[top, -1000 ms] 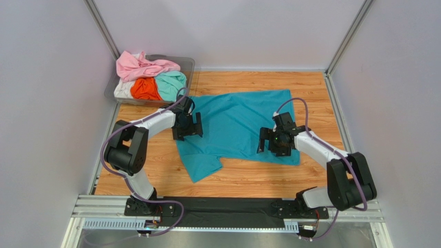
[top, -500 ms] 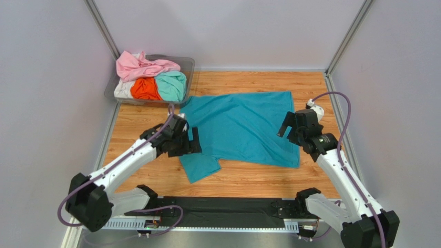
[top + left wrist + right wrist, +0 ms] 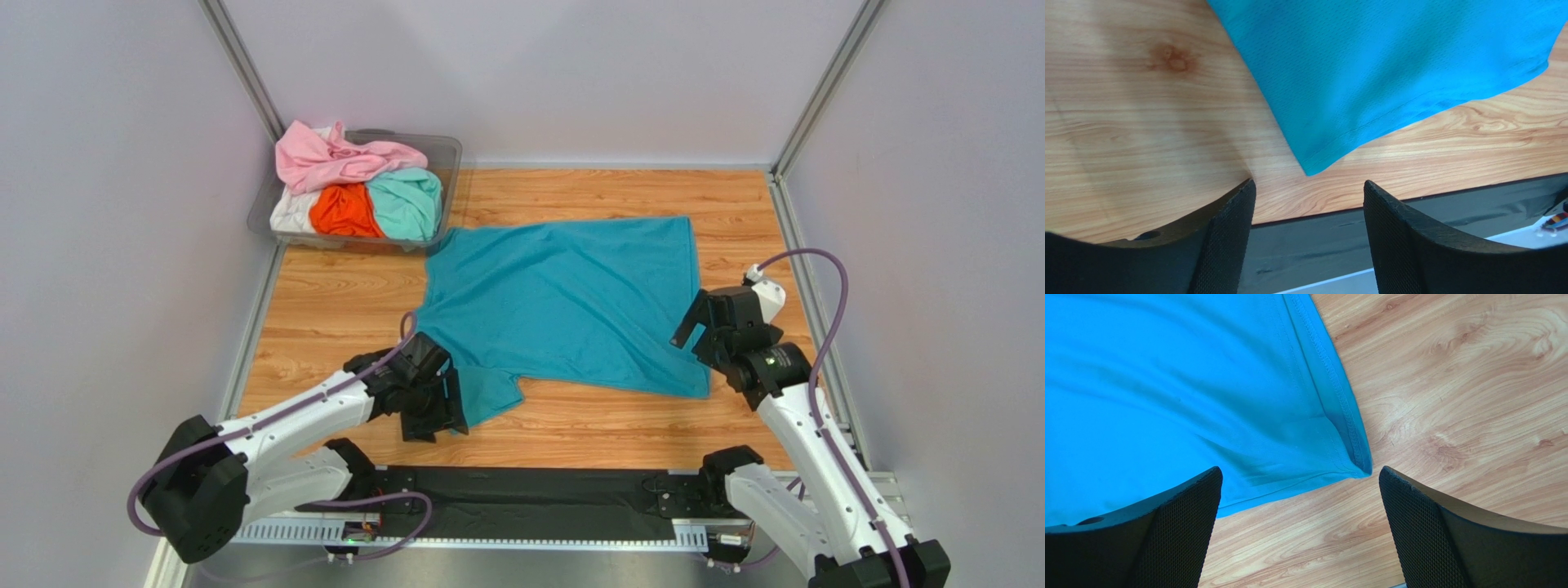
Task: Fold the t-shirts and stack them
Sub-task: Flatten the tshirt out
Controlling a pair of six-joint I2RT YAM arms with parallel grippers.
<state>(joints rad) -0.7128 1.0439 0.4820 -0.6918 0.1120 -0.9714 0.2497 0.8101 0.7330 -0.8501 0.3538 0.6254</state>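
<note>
Lying flat, teal t-shirt [image 3: 564, 300], shirt-filled tub [image 3: 451, 150] beside its corner

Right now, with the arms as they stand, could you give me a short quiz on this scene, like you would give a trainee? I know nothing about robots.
1. True or false: the left claw and the right claw are both open and hold nothing.
2. Which part of the spread teal-blue fabric t-shirt lies just ahead of the left claw? A. the collar. B. a sleeve tip. C. the far hem.
3. What colour is the crumpled shirt lying topmost in the clear plastic tub?

Key: 1 true; 2 B; 3 the pink shirt.
</note>
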